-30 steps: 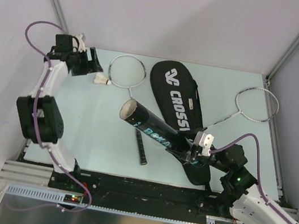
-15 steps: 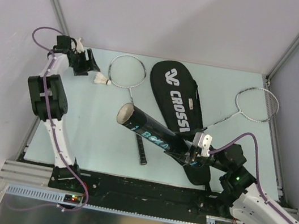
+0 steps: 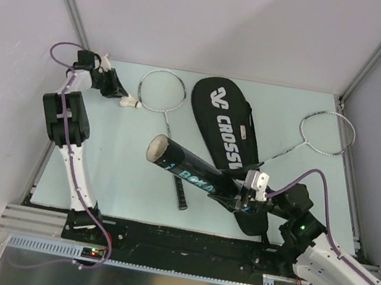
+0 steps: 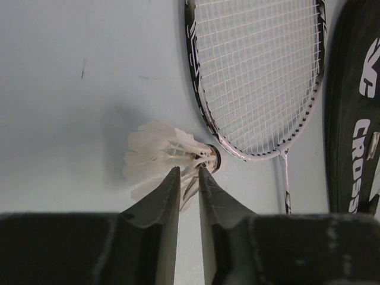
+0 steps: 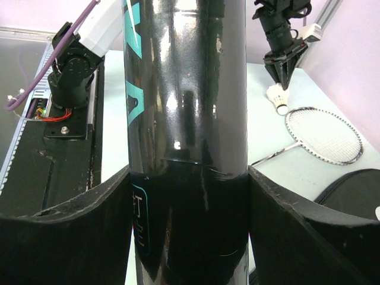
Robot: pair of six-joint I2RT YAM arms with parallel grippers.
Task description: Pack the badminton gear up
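A white feather shuttlecock lies at the far left beside the head of a silver racquet. My left gripper has its narrow jaws pinched on the shuttlecock's feathers. My right gripper is shut on the base end of the black tube, holding it tilted above the table with its open mouth toward the left. The black CROSSWAY bag lies in the middle, partly under the tube. A second racquet lies at the far right.
The left racquet's black handle lies under the raised tube. Grey walls close in the table on the left, back and right. The arms' black base rail runs along the near edge.
My left gripper has come down toward the shuttlecock and its jaws have narrowed onto the feathers. The right arm has tipped the tube slightly, its mouth moving a little left.
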